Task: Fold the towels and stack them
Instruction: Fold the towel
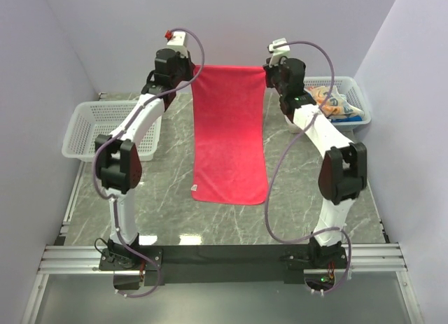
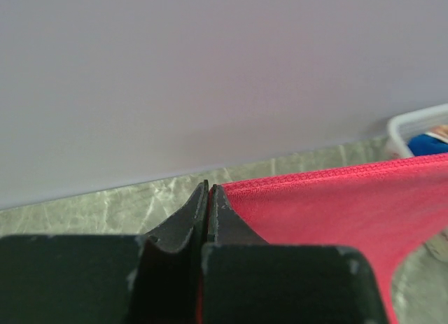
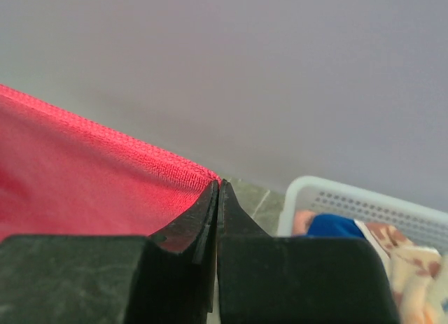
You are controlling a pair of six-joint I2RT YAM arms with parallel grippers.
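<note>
Both arms are reaching to the far side of the table (image 1: 168, 191), and the pink-red towel (image 1: 229, 135) is hanging stretched flat between them. The left gripper (image 2: 208, 187) is pinching the towel's far left corner. Its jaws are pressed tight together, and the red hem is running off to their right. The right gripper (image 3: 218, 184) is doing the same at the far right corner, jaws clamped on the hem with cloth spreading away to the left. The top edge is being held taut and level above the table, close to the back wall (image 1: 224, 23). The rest of the towel is draping forward, and its near edge is lying on the marbled surface about midway down the table. A small white tag (image 1: 198, 191) is showing at the near left corner.

Off to the right, the white mesh basket (image 1: 357, 93) is sitting beside the right arm with more towels (image 1: 334, 103) heaped inside. A deep blue one and a peach printed one are showing in the right wrist view. On the left, a second white basket (image 1: 84, 138) is standing beside the left arm.
</note>
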